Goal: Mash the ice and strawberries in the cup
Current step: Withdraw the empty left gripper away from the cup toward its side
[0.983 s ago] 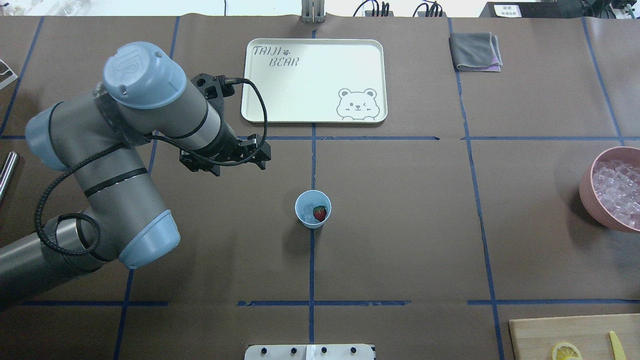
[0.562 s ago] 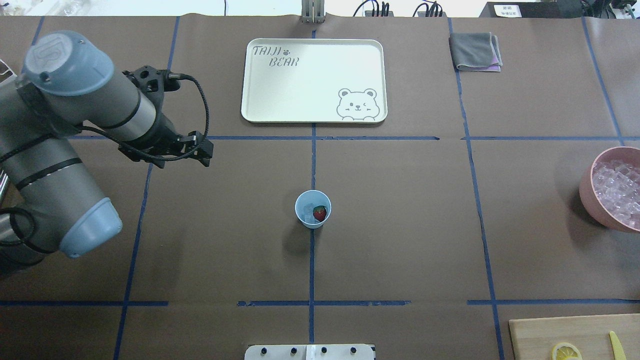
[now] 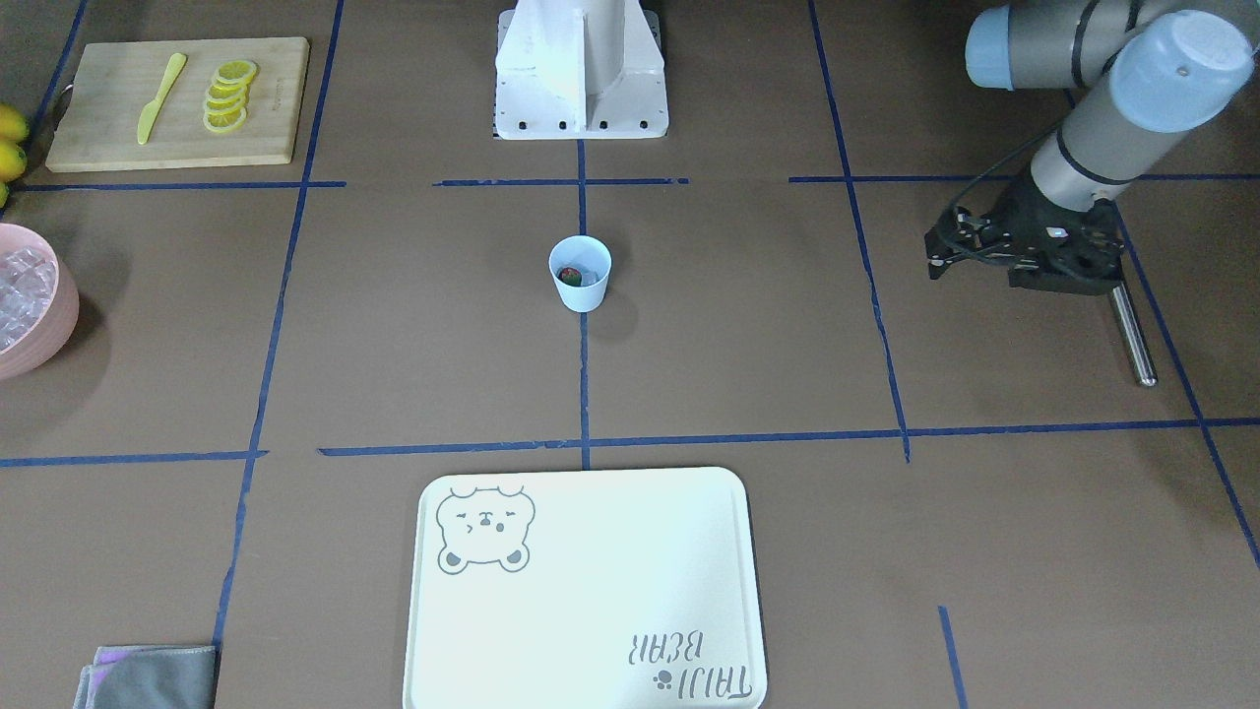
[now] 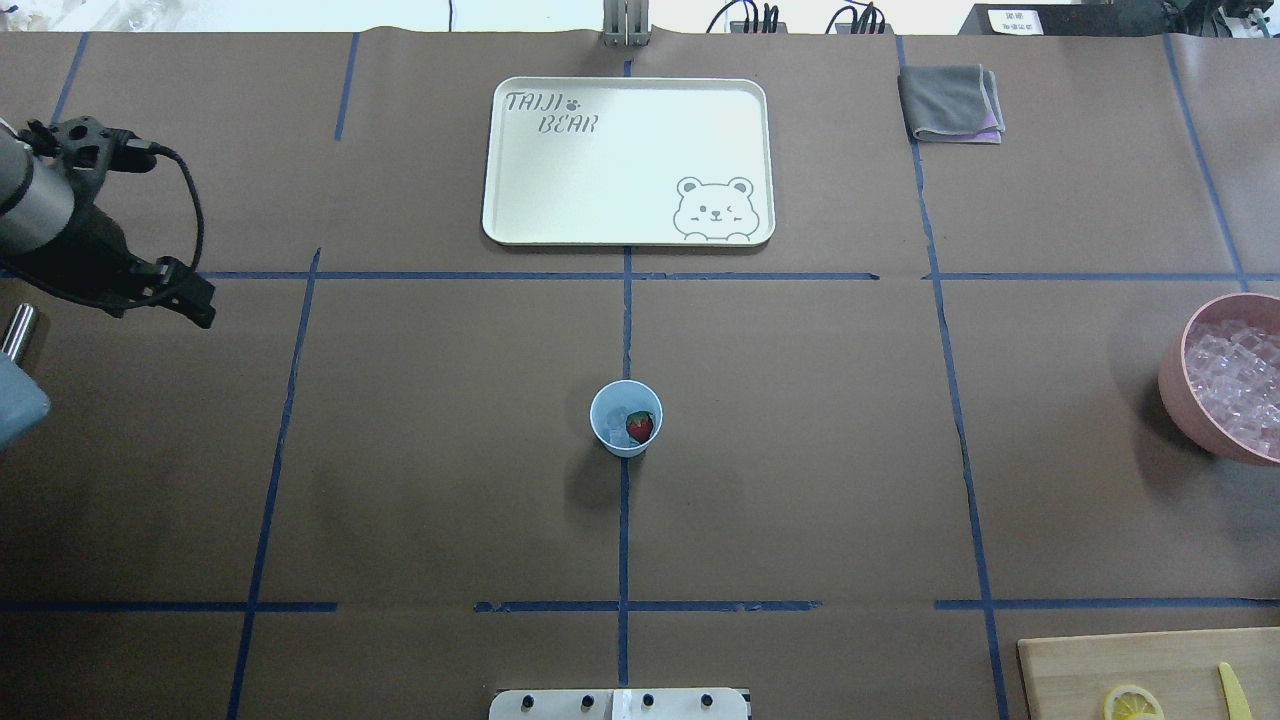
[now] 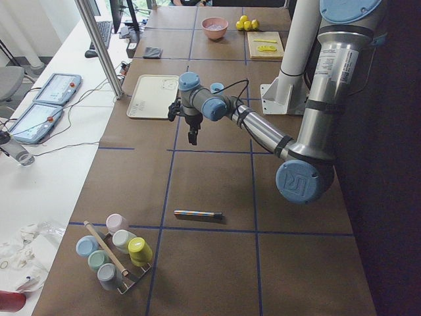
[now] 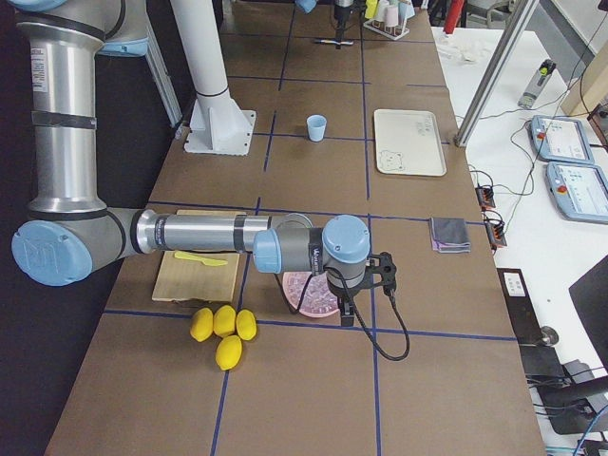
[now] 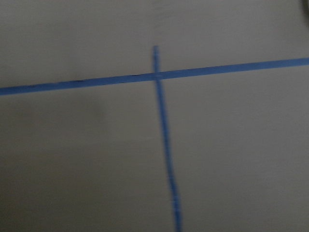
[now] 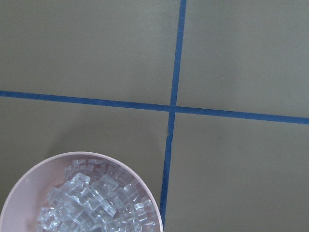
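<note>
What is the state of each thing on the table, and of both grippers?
cup: upright, holds ice and the strawberry
strawberry: whole, not yet mashed
metal rod: lying flat, not gripped
pink bowl: upright, filled with ice cubes
lemon slices: cut, overlapping on the cutting board
grey cloth: folded
left gripper: above the rod's end, open
right gripper: by the pink bowl, open or shut unclear

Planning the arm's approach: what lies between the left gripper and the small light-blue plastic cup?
Only bare brown table paper crossed by one blue tape line, seen in the overhead view, between the left gripper and the small light-blue plastic cup.
</note>
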